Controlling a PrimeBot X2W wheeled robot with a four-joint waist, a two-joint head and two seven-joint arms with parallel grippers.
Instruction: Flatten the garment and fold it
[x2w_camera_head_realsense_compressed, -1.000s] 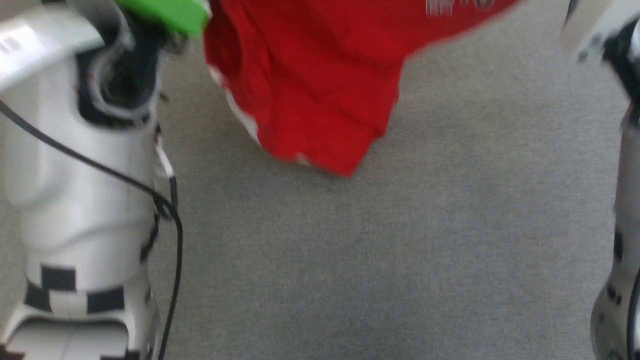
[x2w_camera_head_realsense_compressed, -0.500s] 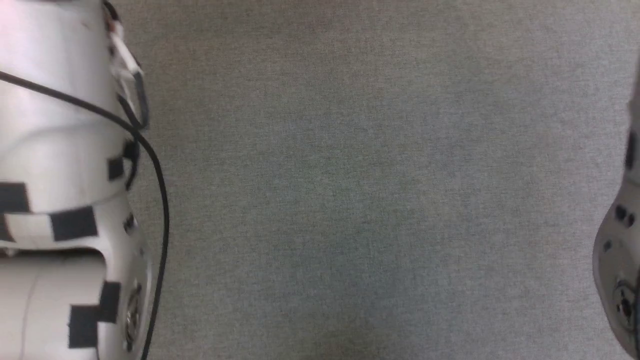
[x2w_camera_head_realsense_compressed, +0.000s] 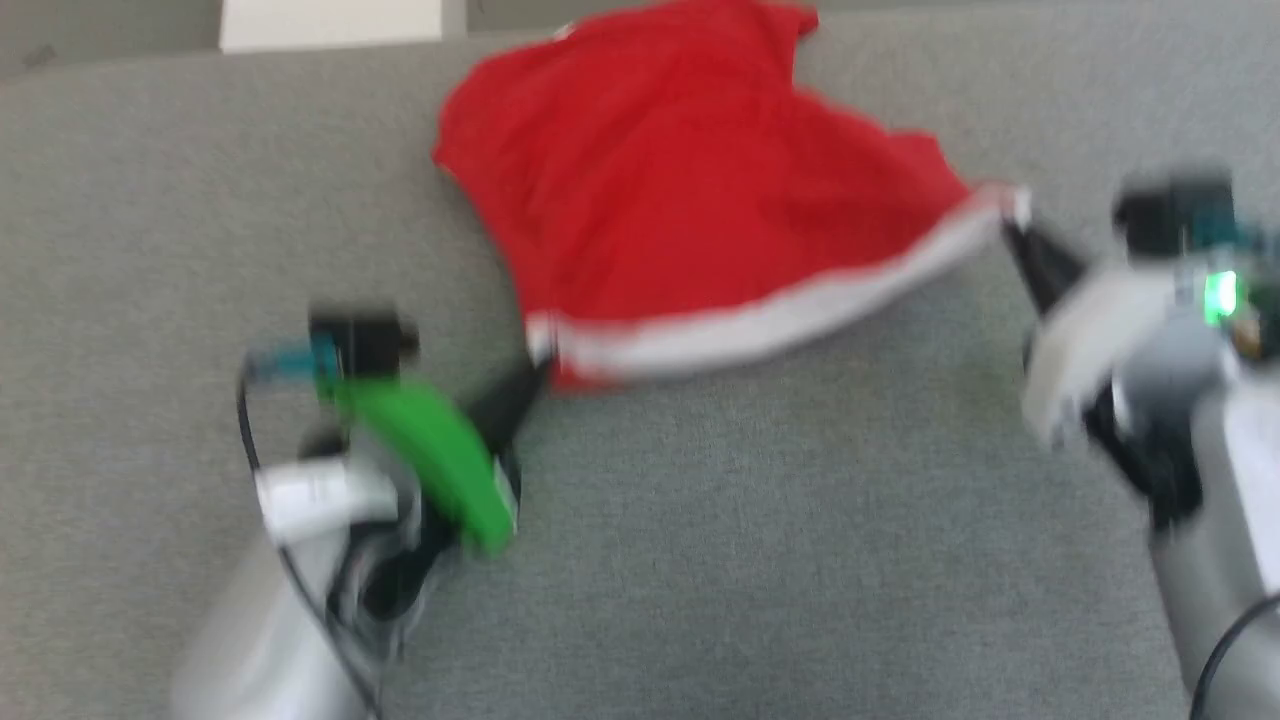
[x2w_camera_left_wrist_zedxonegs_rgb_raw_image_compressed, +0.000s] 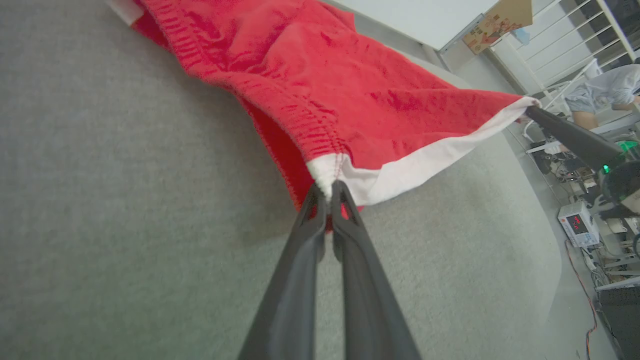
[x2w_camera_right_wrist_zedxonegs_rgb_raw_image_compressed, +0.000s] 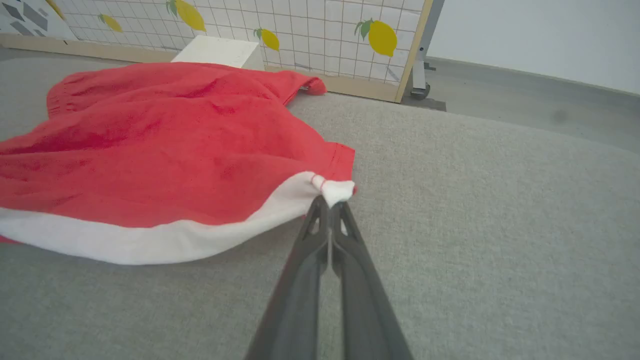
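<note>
The garment (x2w_camera_head_realsense_compressed: 680, 190) is bright red with a broad white stripe along its near edge, spread on the grey cloth surface (x2w_camera_head_realsense_compressed: 700, 560). My left gripper (x2w_camera_head_realsense_compressed: 535, 365) is shut on the stripe's left corner; in the left wrist view the gripper (x2w_camera_left_wrist_zedxonegs_rgb_raw_image_compressed: 329, 192) pinches white fabric of the garment (x2w_camera_left_wrist_zedxonegs_rgb_raw_image_compressed: 360, 105). My right gripper (x2w_camera_head_realsense_compressed: 1008, 225) is shut on the stripe's right corner, and the right wrist view shows that gripper (x2w_camera_right_wrist_zedxonegs_rgb_raw_image_compressed: 330, 202) clamping a white bunch of the garment (x2w_camera_right_wrist_zedxonegs_rgb_raw_image_compressed: 165, 145). The white stripe (x2w_camera_head_realsense_compressed: 760, 320) sags in a curve between both grippers, slightly raised.
A white box (x2w_camera_head_realsense_compressed: 330, 22) sits past the surface's far edge, next to a tiled panel with lemon prints (x2w_camera_right_wrist_zedxonegs_rgb_raw_image_compressed: 320, 30). In the left wrist view a person (x2w_camera_left_wrist_zedxonegs_rgb_raw_image_compressed: 605, 92) and lab gear (x2w_camera_left_wrist_zedxonegs_rgb_raw_image_compressed: 577, 225) are off to the right, beyond the surface's edge.
The head camera has swung, so the whole picture shifted; the garment and both grippers are back in view. Both grippers stay shut on the stripe's corners.
</note>
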